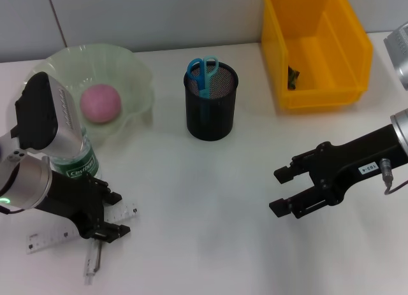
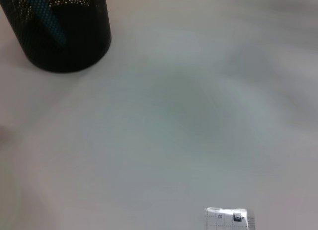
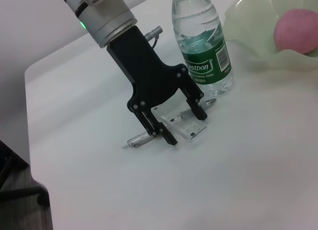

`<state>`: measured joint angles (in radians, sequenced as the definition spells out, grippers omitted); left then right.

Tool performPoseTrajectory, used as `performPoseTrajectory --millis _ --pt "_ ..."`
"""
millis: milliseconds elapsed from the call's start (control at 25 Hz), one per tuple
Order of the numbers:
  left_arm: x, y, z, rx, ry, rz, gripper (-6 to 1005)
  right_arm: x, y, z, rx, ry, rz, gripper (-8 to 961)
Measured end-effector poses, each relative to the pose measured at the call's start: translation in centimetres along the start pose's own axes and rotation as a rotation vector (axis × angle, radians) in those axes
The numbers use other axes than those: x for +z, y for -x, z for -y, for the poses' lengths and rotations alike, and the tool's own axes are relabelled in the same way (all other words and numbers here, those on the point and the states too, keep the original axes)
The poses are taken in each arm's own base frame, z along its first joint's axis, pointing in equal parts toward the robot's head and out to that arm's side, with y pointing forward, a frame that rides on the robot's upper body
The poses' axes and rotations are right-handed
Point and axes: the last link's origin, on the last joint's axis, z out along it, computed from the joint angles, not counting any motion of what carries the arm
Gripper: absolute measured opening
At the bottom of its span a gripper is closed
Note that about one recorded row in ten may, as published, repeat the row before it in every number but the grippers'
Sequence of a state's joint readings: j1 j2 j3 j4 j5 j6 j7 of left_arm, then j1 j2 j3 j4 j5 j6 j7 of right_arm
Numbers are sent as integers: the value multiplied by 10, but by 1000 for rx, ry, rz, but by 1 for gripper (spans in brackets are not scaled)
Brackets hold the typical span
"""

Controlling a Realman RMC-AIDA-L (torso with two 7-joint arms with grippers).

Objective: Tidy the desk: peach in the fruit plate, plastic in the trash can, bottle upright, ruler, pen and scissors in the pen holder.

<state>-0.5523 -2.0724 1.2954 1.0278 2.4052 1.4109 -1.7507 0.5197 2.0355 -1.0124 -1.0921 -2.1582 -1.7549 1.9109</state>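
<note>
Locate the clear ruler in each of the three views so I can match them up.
Head view: the ruler lies at lower left, under the left tool.
Left wrist view: only its end shows, at the bottom edge.
Right wrist view: ruler lies between the left tool's open fingers, beside the bottle.
Shared landmark: none spans all three; the pen holder links head and left wrist, the bottle head and right wrist.

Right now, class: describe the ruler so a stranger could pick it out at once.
Find the pale green fruit plate at the desk's left, then the upright water bottle in front of it. Nearer still, under the open left gripper, lies the ruler: flat, clear, with printed marks, unlike the slim pen beside it.
</note>
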Motion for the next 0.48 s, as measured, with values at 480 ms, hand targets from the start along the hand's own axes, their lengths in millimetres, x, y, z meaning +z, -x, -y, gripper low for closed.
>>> performPoseTrajectory --millis 480 --pt "2 0 0 5 -8 5 429 0 0 0 1 0 0 773"
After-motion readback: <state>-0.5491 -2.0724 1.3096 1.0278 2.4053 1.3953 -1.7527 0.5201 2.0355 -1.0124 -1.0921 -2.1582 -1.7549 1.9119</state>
